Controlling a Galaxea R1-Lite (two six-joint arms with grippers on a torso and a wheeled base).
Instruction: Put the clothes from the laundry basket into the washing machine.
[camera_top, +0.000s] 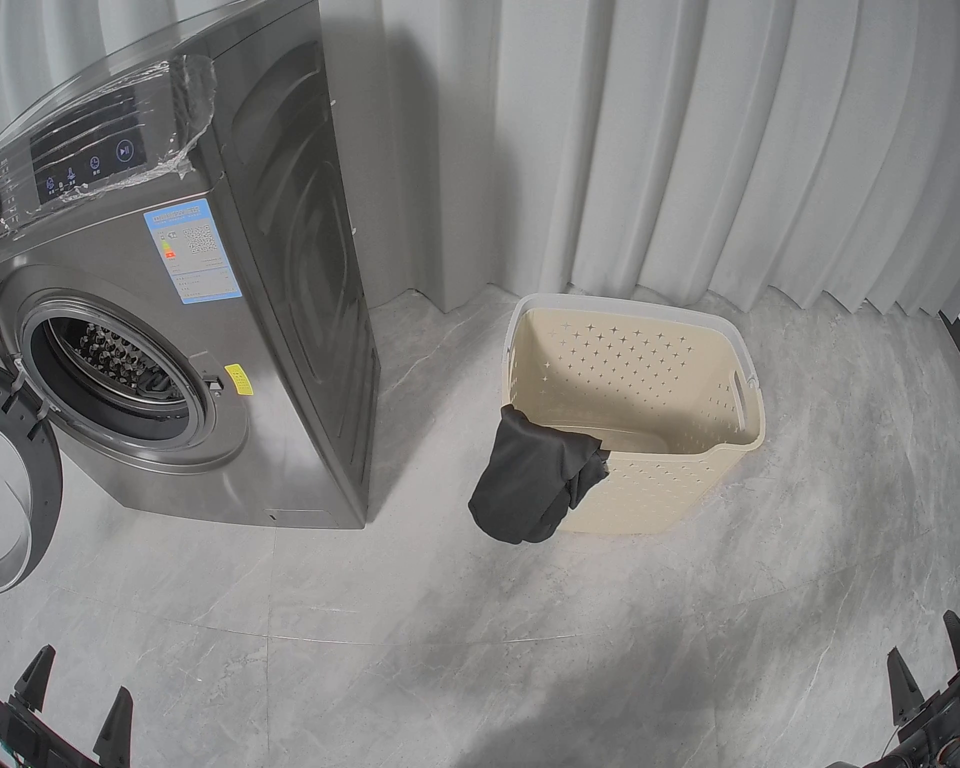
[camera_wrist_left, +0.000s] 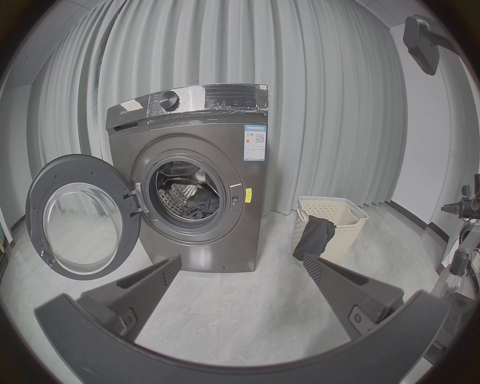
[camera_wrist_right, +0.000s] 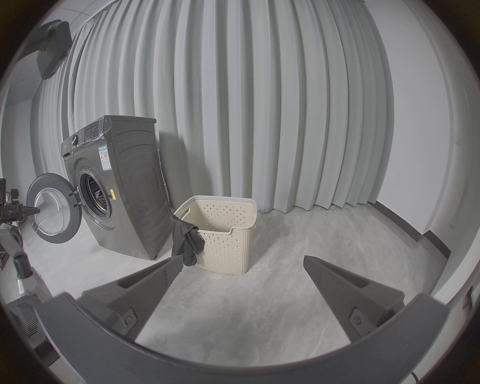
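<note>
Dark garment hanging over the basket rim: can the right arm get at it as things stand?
Probably yes. The dark garment drapes over the laundry basket rim, and only floor lies between it and the open right gripper, though the gap looks long.

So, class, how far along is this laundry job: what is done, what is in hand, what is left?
Done: the washing machine door stands open and dark clothing lies in the drum. In hand: nothing; left claw and right claw are both open, holding nothing. Left: the dark garment draped over the laundry basket rim has to go in too.
</note>
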